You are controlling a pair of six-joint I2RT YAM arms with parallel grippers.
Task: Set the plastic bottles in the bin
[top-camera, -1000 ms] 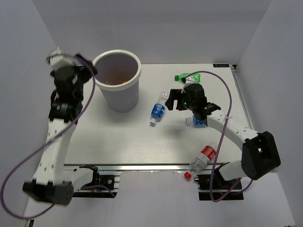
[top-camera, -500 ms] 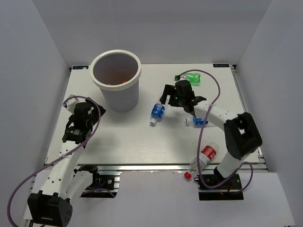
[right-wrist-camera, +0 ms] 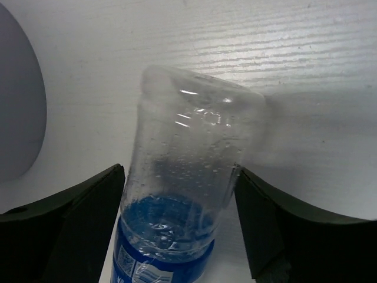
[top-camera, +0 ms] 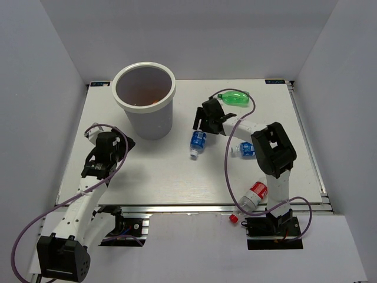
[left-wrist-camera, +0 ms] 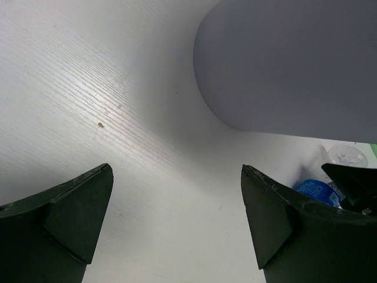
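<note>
White table with bin.
Left gripper wide, empty; right gripper wide, astride a lying blue-labelled bottle.

1. Left arm and right arm were white links with black joint housings.
2. A thin purple cable ran along each arm.
3. Fingers were black and wedge-shaped, with faintly scuffed edges.

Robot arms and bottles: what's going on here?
The right tool straddles a blue-labelled clear bottle lying on the table, one jaw either side, not lifted yet. The left tool hangs open and empty near the grey bin. A green bottle, a second blue-labelled bottle and a red-labelled bottle also lie on the table.
</note>
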